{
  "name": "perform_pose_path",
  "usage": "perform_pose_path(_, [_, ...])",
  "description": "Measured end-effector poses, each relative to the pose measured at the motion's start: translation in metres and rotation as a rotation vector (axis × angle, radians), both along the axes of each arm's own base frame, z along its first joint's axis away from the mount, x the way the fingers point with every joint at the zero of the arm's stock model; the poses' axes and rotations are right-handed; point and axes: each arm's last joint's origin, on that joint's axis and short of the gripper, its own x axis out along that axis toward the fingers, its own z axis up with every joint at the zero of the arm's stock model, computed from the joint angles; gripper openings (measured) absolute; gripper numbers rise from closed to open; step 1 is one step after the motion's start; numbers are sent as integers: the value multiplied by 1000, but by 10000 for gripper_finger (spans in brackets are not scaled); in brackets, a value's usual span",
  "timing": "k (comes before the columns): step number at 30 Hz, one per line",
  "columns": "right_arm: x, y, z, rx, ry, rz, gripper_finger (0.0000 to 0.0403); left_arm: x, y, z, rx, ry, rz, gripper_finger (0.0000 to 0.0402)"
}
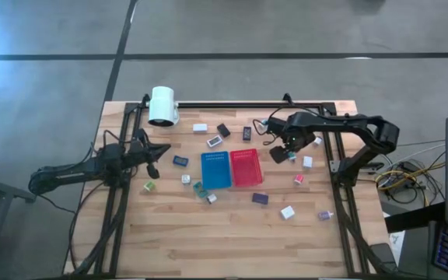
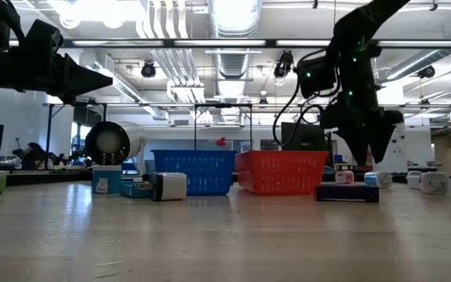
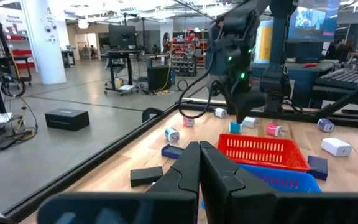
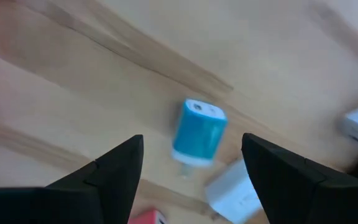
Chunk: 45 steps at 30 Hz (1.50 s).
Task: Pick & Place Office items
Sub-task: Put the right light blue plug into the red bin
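Wooden tabletop (image 1: pixel 208 233) step: right gripper (image 4: pixel 191 165), jaws spread wide, hovers over the blue-and-white block (image 4: pixel 197 132) lying between its fingers, so I'd drop straight down, centered, before squeezing.

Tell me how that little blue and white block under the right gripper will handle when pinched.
The blue block looks like rigid plastic, so probably stiff. It appears small and likely light. Its smooth rounded sides may slip between the open right gripper.
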Motion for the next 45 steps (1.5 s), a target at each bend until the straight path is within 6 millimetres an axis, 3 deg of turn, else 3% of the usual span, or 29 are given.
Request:
perform_pose_path(5, [-6,-6,-10,15,15,-37,265,0,0,2,27,-15,1,9])
perform_pose_path(23, [-11,-3,-16,55,23,-54,227,0,0,2,44,-8,2,9])
perform_pose_path(36, [-9,-5,-22,8,-13,-25,222,0,0,3,63,-8,3,9])
perform_pose_path(45, [-17,-7,-29,49,-1,-25,178,0,0,3,35,-19,2,9])
